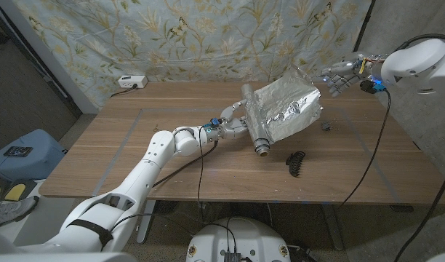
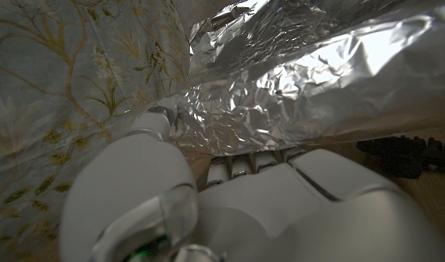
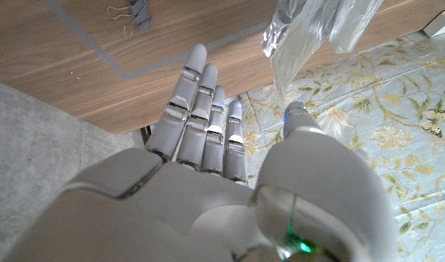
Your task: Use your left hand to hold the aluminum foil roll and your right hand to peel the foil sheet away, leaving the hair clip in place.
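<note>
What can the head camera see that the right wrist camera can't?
Head view alone: the whole table, the left hand gripping the foil roll, the black hair clip lying near the front edge, and a white power strip at the back.

Right wrist view alone: a close look at the right hand, fingers straight and apart, holding nothing.

Both: the crinkled foil sheet, the binder clip, the wooden tabletop and the flowery curtain.

Even, moderately bright indoor light fills the head view, with soft shadows under the foil sheet (image 1: 286, 109) on the wooden table (image 1: 135, 145). Glare flashes off the foil's creases, strongest in the left wrist view, where the left hand (image 2: 230, 211) nearest the lens is blurred. The right hand (image 3: 208, 182) looks soft and stretched near the lens.
</note>
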Controlling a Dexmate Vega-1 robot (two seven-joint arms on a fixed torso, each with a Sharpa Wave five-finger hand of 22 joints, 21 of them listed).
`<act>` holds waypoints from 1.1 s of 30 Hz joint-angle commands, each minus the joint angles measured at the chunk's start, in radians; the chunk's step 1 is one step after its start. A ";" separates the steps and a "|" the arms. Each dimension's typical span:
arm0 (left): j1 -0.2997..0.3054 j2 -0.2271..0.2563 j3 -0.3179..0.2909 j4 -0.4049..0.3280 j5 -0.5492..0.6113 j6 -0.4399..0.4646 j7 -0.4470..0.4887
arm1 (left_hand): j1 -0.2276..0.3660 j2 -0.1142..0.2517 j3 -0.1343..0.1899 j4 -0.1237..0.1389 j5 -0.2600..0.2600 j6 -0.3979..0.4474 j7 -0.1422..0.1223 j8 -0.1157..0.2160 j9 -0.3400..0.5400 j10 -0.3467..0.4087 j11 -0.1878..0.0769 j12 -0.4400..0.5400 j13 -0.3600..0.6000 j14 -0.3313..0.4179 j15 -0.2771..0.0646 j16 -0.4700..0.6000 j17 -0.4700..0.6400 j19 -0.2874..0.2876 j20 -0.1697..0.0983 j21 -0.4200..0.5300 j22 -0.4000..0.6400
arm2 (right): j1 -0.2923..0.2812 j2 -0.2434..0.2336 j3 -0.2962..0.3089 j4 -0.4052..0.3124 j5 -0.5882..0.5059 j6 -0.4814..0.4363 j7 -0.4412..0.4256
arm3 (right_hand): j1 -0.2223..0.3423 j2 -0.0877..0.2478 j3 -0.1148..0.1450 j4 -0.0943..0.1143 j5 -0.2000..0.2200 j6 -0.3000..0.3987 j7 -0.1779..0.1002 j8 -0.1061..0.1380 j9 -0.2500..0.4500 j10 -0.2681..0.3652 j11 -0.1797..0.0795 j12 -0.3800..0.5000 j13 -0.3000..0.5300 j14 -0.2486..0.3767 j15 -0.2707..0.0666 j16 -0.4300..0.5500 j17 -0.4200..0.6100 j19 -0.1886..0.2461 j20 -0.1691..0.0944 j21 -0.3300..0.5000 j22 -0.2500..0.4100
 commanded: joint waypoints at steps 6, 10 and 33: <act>-0.004 -0.004 0.002 0.009 0.008 -0.007 -0.002 | -0.004 0.012 0.011 0.000 -0.001 0.005 0.004 0.002 0.003 0.005 -0.001 -0.001 0.001 0.008 -0.003 0.006 0.002 0.005 -0.002 0.001 0.001 | 0.094 -0.011 -0.142 0.075 0.067 0.127 0.129 | -0.039 -0.023 -0.030 -0.004 0.020 -0.062 0.051 0.001 -0.021 -0.050 0.001 -0.035 -0.002 -0.054 0.036 -0.027 -0.015 -0.020 0.038 -0.035 0.001; -0.008 -0.005 0.004 0.011 0.014 -0.009 -0.004 | -0.005 0.012 0.012 0.000 -0.002 0.005 0.003 0.001 0.003 0.005 -0.001 -0.002 0.001 0.007 -0.002 0.005 0.001 0.005 -0.002 0.001 0.001 | 0.127 0.003 -0.193 0.095 0.057 0.147 0.157 | -0.040 -0.027 -0.033 -0.007 0.024 -0.073 0.051 0.001 -0.024 -0.059 0.001 -0.040 -0.002 -0.058 0.037 -0.028 -0.018 -0.023 0.040 -0.041 0.001; -0.014 -0.011 0.002 0.022 0.020 0.004 -0.018 | -0.008 0.012 0.017 -0.001 -0.004 0.009 0.003 -0.001 0.004 0.007 -0.002 -0.004 0.002 0.008 -0.002 0.006 0.002 0.005 -0.003 -0.001 0.001 | 0.199 0.084 -0.312 0.091 -0.002 0.102 0.108 | 0.081 0.047 -0.005 -0.094 0.029 0.003 0.045 0.055 -0.027 0.105 -0.067 0.044 0.056 0.119 -0.140 0.089 0.028 0.112 -0.082 -0.029 0.009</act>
